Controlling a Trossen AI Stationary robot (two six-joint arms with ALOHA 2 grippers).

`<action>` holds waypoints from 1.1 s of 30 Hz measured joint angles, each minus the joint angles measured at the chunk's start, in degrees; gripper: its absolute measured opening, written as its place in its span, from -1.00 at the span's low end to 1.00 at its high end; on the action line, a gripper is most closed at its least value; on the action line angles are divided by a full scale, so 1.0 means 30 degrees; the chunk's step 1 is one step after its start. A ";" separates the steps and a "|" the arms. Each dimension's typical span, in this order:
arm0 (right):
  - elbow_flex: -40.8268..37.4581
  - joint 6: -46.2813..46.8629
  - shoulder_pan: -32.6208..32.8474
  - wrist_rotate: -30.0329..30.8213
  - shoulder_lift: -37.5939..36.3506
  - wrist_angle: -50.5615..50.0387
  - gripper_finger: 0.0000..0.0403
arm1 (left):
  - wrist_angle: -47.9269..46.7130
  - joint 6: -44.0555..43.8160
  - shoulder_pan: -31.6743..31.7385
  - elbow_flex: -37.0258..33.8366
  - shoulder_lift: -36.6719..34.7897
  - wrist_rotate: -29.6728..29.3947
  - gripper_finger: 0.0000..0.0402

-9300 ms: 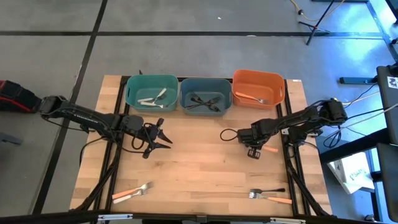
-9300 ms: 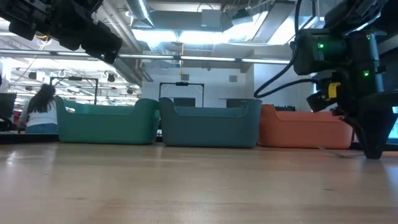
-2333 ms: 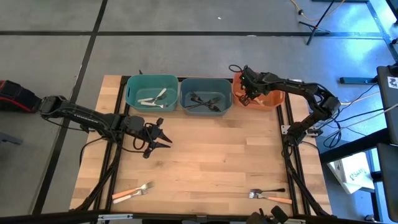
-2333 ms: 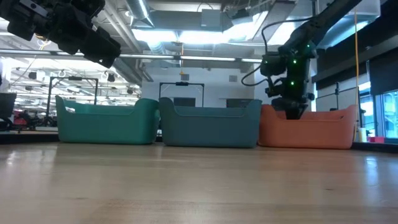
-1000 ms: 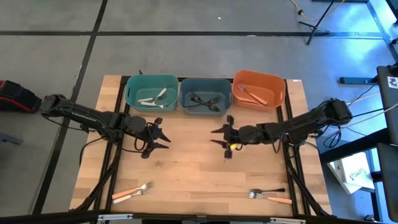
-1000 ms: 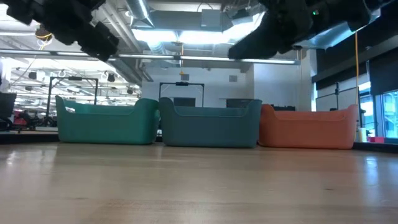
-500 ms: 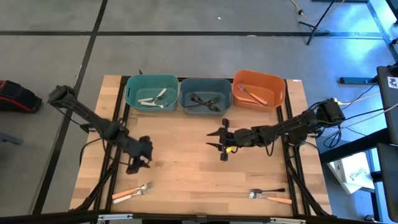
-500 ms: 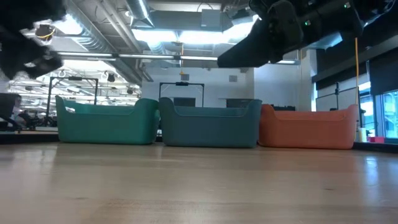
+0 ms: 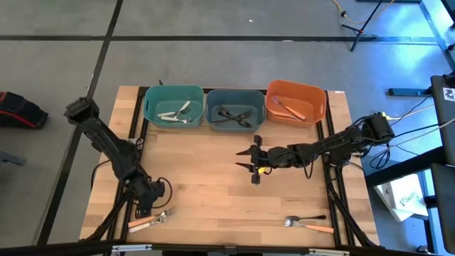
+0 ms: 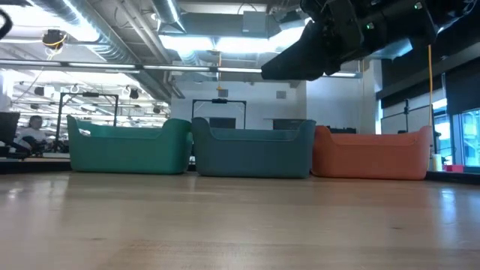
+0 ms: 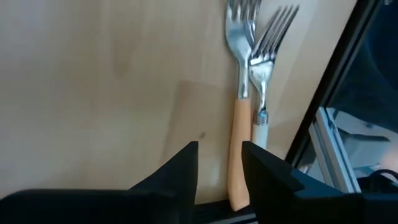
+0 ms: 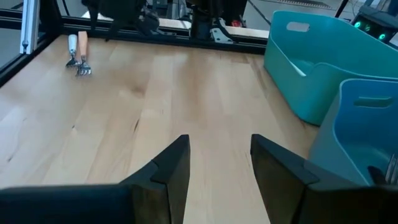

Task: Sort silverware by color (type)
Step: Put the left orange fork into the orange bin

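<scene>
Near the table's front left corner, an orange-handled fork point(image 11: 239, 134) and a white-handled fork point(image 11: 263, 93) lie side by side on the wood, also seen from above as a pair point(image 9: 152, 218). My left gripper point(image 11: 219, 168) is open and hangs just over the orange handle's free end, fingers tilted down; in the high view it point(image 9: 145, 206) sits beside the pair. My right gripper point(image 9: 249, 162) is open above the table's middle, holding nothing. A black fork and an orange fork point(image 9: 307, 222) lie at the front right.
Three bins stand in a row at the far edge: a teal bin point(image 9: 173, 94) with white forks, a blue bin point(image 9: 235, 96) with black forks, an orange bin point(image 9: 296, 89) with orange forks. Bare wood lies between the arms. The table's metal frame point(image 11: 336, 112) runs right beside the left pair.
My left arm has swung from the table's middle left toward the near edge and sunk down over the pair of forks at the front left, its wrist rolling and tipping downward on the way. Those forks have not moved, but an orange fork that lay under my right gripper is now in the orange bin.
</scene>
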 joint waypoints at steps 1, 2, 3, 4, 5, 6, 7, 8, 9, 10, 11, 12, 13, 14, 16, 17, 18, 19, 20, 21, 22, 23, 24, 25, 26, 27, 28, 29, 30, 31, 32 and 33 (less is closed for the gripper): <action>0.0000 0.0007 0.0000 0.0000 0.0000 -0.0015 -0.22 | 0.0375 -0.0206 -0.0183 0.0000 0.0288 0.0080 -0.42; 0.0000 0.0020 0.0000 0.0000 0.0000 -0.0015 -0.22 | 0.0808 -0.0451 -0.0349 0.0000 0.0566 0.0105 -0.42; 0.0000 0.0029 0.0000 0.0000 0.0000 -0.0015 -0.22 | 0.1267 -0.0615 -0.0479 0.0000 0.0835 0.0125 -0.42; 0.0000 0.0036 0.0000 0.0000 0.0000 -0.0015 -0.22 | 0.1781 -0.0707 -0.0591 0.0000 0.1106 0.0157 -0.42; 0.0000 0.0036 0.0000 0.0000 0.0000 -0.0007 -0.22 | 0.2219 -0.0711 -0.0672 0.0000 0.1364 0.0200 -0.43; 0.0000 0.0036 0.0000 0.0000 0.0000 -0.0015 -0.22 | 0.2531 -0.0703 -0.0737 0.0000 0.1614 0.0240 -0.43; 0.0000 0.0036 0.0000 0.0000 0.0000 -0.0014 -0.22 | 0.2756 -0.0669 -0.0792 0.0000 0.1840 0.0240 -0.43; 0.0000 0.0036 0.0000 0.0000 0.0000 -0.0015 -0.22 | 0.2904 -0.0483 -0.0851 0.0000 0.2067 0.0241 -0.43; 0.0000 0.0036 0.0000 0.0000 -0.0007 -0.0022 -0.22 | 0.3094 -0.0170 -0.0863 0.0000 0.2288 0.0205 -0.43; 0.0000 0.0036 0.0000 0.0000 -0.0007 -0.0021 -0.22 | 0.3261 0.0194 -0.0883 0.0000 0.2465 0.0006 -0.43; 0.0000 0.0036 0.0000 0.0000 -0.0003 -0.0022 -0.22 | 0.3373 0.0569 -0.0909 0.0000 0.2628 -0.0237 -0.43; 0.0000 0.0042 -0.0007 0.0000 -0.0007 -0.0022 -0.22 | 0.3555 0.0936 -0.0974 -0.0002 0.2779 -0.0430 -0.43; 0.0000 0.0044 -0.0007 0.0005 -0.0007 -0.0022 -0.22 | 0.3811 0.1284 -0.1055 -0.0005 0.2915 -0.0654 -0.43; 0.0000 0.0044 -0.0007 0.0007 -0.0007 -0.0022 -0.22 | 0.3996 0.1572 -0.1118 0.0000 0.3019 -0.0856 -0.43; 0.0000 0.0079 -0.0007 0.0000 -0.0007 -0.0040 -0.22 | 0.4027 0.1817 -0.1255 -0.0007 0.3196 -0.1266 -0.43; 0.0000 0.0168 -0.0007 0.0000 -0.0005 -0.0041 -0.22 | 0.4013 0.1817 -0.1330 0.0000 0.3305 -0.1382 -0.43; 0.0010 0.0336 -0.0007 0.0002 0.0049 -0.0014 -0.22 | 0.4020 0.1781 -0.1410 -0.0002 0.3419 -0.1565 -0.43; 0.0029 0.0388 -0.0007 0.0007 0.0103 0.0006 -0.22 | 0.4025 0.1671 -0.1474 -0.0007 0.3530 -0.1742 -0.43; 0.0029 0.0408 -0.0007 0.0000 0.0131 -0.0063 -0.22 | 0.4081 0.1605 -0.1522 -0.0005 0.3667 -0.1941 -0.43; 0.0029 0.0408 -0.0013 0.0007 0.0237 -0.0065 -0.22 | 0.4288 0.1595 -0.1541 -0.0003 0.3798 -0.2084 -0.43; 0.0029 0.0415 -0.0015 0.0007 0.0361 0.0023 -0.22 | 0.4602 0.1598 -0.1565 0.0004 0.3983 -0.2391 -0.43; 0.0029 0.0412 -0.0022 0.0003 0.0450 -0.0031 -0.22 | 0.4757 0.1684 -0.1579 0.0027 0.4087 -0.2583 -0.43; 0.0029 0.0414 -0.0022 0.0007 0.0548 -0.0061 -0.22 | 0.4939 0.1974 -0.1582 0.0024 0.4214 -0.2734 -0.43; 0.0029 0.0408 -0.0022 0.0017 0.0650 0.0000 -0.22 | 0.5032 0.2234 -0.1593 0.0036 0.4350 -0.2798 -0.43; 0.0029 0.0408 -0.0022 0.0050 0.0723 0.0022 -0.22 | 0.5039 0.2443 -0.1587 0.0036 0.4450 -0.2809 -0.43; 0.0029 0.0415 -0.0022 0.0169 0.0758 0.0014 -0.22 | 0.4995 0.2549 -0.1580 0.0044 0.4512 -0.2840 -0.43; 0.0029 0.0408 -0.0022 0.0225 0.0772 -0.0056 -0.22 | 0.4897 0.2595 -0.1587 0.0058 0.4547 -0.2892 -0.43; 0.0029 0.0408 -0.0022 0.0270 0.0772 -0.0050 -0.22 | 0.4789 0.2617 -0.1580 0.0066 0.4555 -0.2900 -0.43; 0.0029 0.0408 -0.0022 0.0310 0.0772 0.0005 -0.22 | 0.4691 0.2733 -0.1579 0.0066 0.4563 -0.2907 -0.43; 0.0029 0.0408 -0.0022 0.0326 0.0772 0.0027 -0.22 | 0.4494 0.2913 -0.1576 0.0066 0.4563 -0.2932 -0.43; 0.0029 0.0408 -0.0022 0.0328 0.0772 0.0040 -0.22 | 0.4315 0.3020 -0.1554 0.0066 0.4563 -0.2937 -0.43; 0.0029 0.0408 -0.0022 0.0324 0.0772 0.0010 -0.22 | 0.4119 0.3078 -0.1506 0.0071 0.4573 -0.2927 -0.43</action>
